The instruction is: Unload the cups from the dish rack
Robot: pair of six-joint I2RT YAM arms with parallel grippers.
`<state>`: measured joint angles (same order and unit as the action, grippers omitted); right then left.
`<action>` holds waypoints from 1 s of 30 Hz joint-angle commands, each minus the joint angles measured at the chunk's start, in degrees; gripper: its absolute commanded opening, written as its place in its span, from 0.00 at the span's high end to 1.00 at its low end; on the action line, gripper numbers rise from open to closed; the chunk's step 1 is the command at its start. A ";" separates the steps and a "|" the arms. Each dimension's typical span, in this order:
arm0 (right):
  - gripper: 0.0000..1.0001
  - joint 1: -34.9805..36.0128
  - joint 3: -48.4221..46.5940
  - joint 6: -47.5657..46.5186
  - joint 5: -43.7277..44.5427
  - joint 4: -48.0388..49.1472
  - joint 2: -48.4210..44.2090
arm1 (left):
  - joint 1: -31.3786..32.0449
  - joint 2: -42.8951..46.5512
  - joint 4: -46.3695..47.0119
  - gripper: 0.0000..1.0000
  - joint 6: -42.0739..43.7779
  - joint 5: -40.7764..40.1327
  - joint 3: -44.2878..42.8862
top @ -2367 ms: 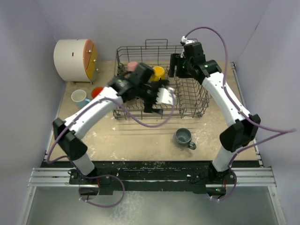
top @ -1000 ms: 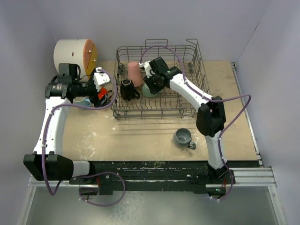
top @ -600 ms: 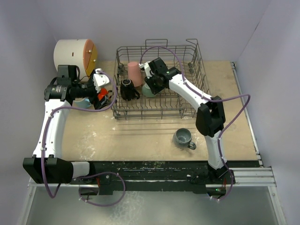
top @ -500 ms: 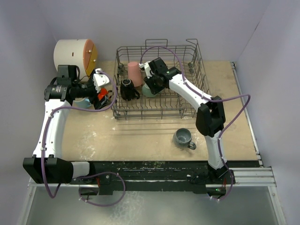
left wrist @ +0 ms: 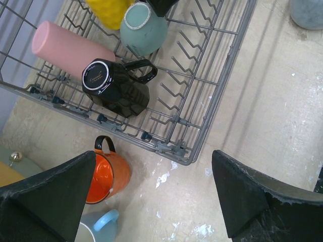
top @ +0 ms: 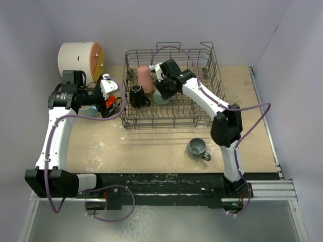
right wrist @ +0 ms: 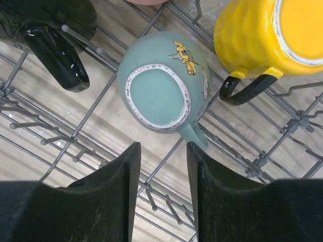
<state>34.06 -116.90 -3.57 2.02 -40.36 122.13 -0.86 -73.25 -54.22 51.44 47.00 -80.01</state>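
Observation:
The grey wire dish rack (top: 171, 125) holds a pink tumbler (top: 145, 76), a black mug (top: 137, 96), a teal mug (right wrist: 159, 88) lying bottom-up and a yellow mug (right wrist: 252, 35). My right gripper (right wrist: 162, 147) hovers open inside the rack just above the teal mug, whose handle lies by one fingertip; nothing sits between the fingers. My left gripper (left wrist: 154, 156) is wide open and empty over the table, left of the rack. Below it stand an orange mug (left wrist: 106, 174) and a light blue mug (left wrist: 96, 229). A grey mug (top: 197, 147) stands in front of the rack.
A white cylindrical cabinet (top: 81, 63) with an orange-yellow front stands at the back left, close behind my left arm. The rack's upright tines (right wrist: 81, 38) and raised handle loops (top: 169, 46) surround the right gripper. Walls close in on three sides.
The left arm has swung out of the rack to the table on its left. The right arm has come from the rack's back right to the teal mug, and its jaws have just narrowed.

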 commanded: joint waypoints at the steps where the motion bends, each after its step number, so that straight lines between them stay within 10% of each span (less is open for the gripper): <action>1: 0.57 -0.22 0.65 -0.36 0.41 0.51 0.25 | -0.30 1.44 1.57 0.01 -0.65 2.04 -0.02; 14: 0.69 -0.40 4.39 -0.21 0.44 2.04 0.61 | -0.28 1.52 2.11 0.01 -1.25 2.04 0.22; 30: 0.55 -1.89 1.37 -0.67 1.87 4.23 -3.61 | -0.32 1.63 2.10 0.01 -1.17 2.52 0.69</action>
<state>33.04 -113.78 -3.77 2.52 -39.13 122.74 -0.86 -73.10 -53.45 50.50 47.16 -79.35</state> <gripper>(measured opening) 0.445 0.992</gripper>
